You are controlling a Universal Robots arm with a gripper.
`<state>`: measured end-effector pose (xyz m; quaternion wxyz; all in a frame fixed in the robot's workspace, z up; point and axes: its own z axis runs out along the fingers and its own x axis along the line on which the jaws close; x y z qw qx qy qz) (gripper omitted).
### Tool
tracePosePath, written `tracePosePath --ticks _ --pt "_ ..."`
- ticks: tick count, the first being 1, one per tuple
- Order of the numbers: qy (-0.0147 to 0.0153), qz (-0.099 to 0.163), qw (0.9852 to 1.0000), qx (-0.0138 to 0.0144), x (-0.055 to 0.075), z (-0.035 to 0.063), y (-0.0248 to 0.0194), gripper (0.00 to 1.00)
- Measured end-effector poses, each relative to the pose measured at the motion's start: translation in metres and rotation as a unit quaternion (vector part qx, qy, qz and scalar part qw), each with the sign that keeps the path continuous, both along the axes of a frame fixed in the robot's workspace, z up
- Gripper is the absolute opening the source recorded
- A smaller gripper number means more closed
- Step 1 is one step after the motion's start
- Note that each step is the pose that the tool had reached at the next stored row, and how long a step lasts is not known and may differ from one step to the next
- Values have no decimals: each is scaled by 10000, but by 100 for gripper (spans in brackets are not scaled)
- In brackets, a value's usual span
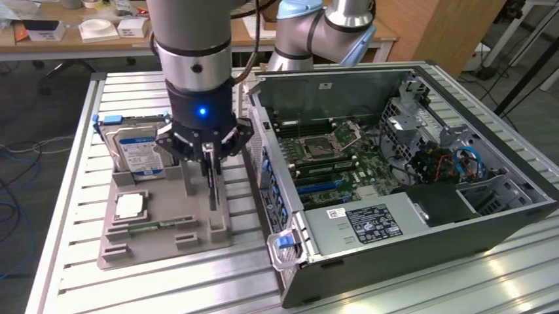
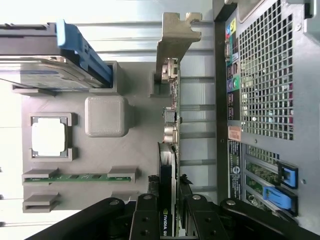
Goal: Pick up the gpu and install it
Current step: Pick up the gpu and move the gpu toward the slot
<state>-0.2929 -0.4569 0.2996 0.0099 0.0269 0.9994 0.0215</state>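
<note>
The gpu stands on edge at the grey holder, on the side nearest the computer case. In the wrist view I see the gpu edge-on, its metal end bracket at the far end from me. My gripper hangs straight down over the card. In the wrist view the gripper has one black finger on each face of the card, shut on it. Whether the card's lower edge still rests in the holder's slot I cannot tell.
A hard drive with a blue-white label stands in the holder, beside a processor and a memory stick. The open computer case lies at the exterior view's right, motherboard exposed, close to the card. Slatted metal table underneath.
</note>
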Motion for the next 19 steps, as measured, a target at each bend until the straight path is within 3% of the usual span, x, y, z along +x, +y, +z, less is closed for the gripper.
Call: tracePosePath --ticks 4,19 --pt "3 0 10000 0 0 129 0 26" --pt "3 0 10000 1 0 132 0 26"
